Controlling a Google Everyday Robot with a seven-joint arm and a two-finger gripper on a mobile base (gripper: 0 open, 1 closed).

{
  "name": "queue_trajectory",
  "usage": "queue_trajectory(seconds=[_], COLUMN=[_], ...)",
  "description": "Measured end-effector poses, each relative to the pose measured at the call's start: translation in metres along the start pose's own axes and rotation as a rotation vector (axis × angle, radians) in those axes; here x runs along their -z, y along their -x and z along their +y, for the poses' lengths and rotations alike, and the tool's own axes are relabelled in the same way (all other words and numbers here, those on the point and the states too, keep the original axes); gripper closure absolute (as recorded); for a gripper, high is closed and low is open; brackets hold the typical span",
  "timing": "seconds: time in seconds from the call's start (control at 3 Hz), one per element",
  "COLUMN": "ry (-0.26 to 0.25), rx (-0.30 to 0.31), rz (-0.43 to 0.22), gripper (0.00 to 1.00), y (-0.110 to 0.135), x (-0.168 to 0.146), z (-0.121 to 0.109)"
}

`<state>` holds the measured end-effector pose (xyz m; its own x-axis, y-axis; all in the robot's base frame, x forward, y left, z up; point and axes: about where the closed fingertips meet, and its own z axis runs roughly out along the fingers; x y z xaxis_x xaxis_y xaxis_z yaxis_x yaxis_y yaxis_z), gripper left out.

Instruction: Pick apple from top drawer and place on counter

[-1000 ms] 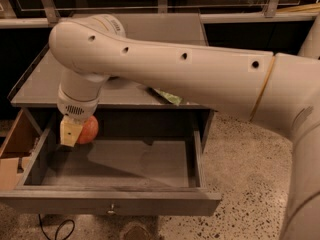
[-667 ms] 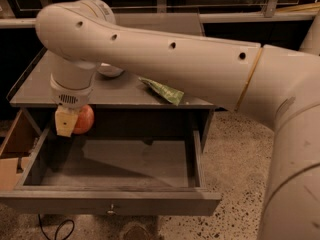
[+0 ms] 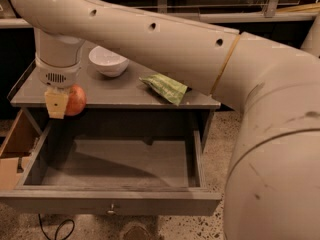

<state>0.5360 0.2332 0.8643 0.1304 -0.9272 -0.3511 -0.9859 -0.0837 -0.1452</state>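
My gripper (image 3: 64, 103) hangs from the big white arm at the left, over the front edge of the counter (image 3: 115, 91). It is shut on the red-orange apple (image 3: 76, 100), which sits between a yellowish finger pad (image 3: 56, 104) and the far side, lifted above the drawer. The top drawer (image 3: 115, 164) stands pulled wide open below, its inside bare, with a small metal knob (image 3: 111, 209) on the front panel.
A white bowl (image 3: 108, 61) stands on the counter behind the gripper. A green bag (image 3: 165, 87) lies on the counter to the right. A wooden box (image 3: 12, 149) is at the left of the drawer. Speckled floor lies to the right and below.
The gripper has risen with the apple out of the drawer, from inside it to the height of the counter's front edge, moving slightly left.
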Motion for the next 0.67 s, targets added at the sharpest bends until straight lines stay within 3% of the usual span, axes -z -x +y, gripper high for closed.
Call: queue_trajectory(seconds=[0.33,0.67], ry=[-0.018,-0.014], rx=[0.032,0.107], rz=[0.001,-0.010], gripper=[1.00,1.00], y=[0.010,0.038], x=[0.009,0.012], z=[-0.019,-0.055])
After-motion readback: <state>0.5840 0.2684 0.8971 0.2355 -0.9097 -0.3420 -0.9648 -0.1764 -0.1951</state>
